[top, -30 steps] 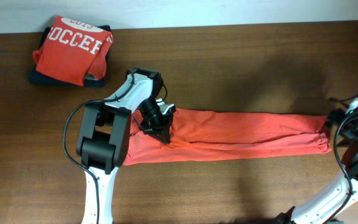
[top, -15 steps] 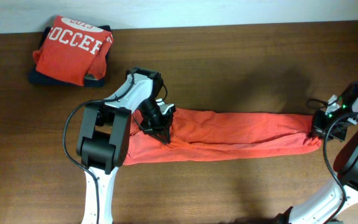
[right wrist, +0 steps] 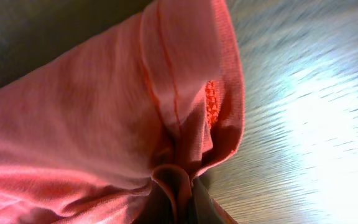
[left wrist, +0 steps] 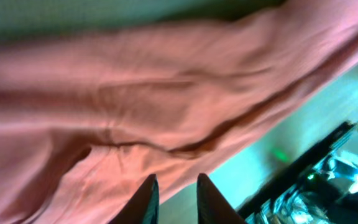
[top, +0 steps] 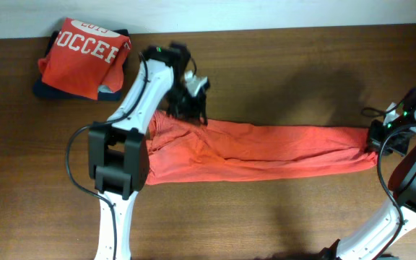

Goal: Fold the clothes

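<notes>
Presumably the step in hand is an end-to-end fold of the long garment, with one finished piece already set aside. Well off to the upper left of the left tool [top: 191, 110] sits a folded orange-red T-shirt with white "SOCCER" lettering [top: 81, 54], resting on a dark navy folded cloth [top: 49, 90].

The left tool is at the upper left edge of the orange-red cotton T-shirt [top: 266, 148]. Its fingers are narrowly parted and nothing shows between them. From there the shirt runs as a long, softly creased band across the dark brown wooden surface [top: 280, 72] to the right tool [top: 373, 143]. That tool is clamped on the stitched hem, with the soft knit bunched between its tips.

The next move likely calls for the left tool to keep moving up and away from the shirt.
</notes>
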{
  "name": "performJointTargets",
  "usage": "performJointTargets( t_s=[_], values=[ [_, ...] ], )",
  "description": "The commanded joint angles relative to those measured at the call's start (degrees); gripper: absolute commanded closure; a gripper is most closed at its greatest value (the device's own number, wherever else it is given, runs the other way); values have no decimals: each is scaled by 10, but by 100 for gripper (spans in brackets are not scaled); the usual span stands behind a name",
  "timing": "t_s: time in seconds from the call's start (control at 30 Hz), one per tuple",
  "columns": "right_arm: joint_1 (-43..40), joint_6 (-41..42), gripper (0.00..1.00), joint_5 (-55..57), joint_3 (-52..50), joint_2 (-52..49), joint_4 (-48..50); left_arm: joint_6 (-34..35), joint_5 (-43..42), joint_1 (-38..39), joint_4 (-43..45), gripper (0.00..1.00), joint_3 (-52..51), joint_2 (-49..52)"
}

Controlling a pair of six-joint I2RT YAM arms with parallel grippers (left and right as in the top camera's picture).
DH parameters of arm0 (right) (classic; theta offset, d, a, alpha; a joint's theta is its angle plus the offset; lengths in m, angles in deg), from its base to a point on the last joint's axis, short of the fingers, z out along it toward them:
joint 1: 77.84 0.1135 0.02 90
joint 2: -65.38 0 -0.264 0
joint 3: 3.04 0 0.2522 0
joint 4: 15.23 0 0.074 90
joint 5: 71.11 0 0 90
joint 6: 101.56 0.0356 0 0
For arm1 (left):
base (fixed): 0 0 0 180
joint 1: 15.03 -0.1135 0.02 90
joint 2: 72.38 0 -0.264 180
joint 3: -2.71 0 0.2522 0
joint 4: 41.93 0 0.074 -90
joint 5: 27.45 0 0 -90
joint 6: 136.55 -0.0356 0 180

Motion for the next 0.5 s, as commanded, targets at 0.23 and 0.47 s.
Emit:
performJointTargets(
  t_s=[0.23,0.47],
  values=[
    [-13,4,96,80,36,-5,17,28,24,-77,-111,70,290,2],
    [-42,2,96,49,85,-5,1,39,51,-188,-126,70,298,2]
  ],
)
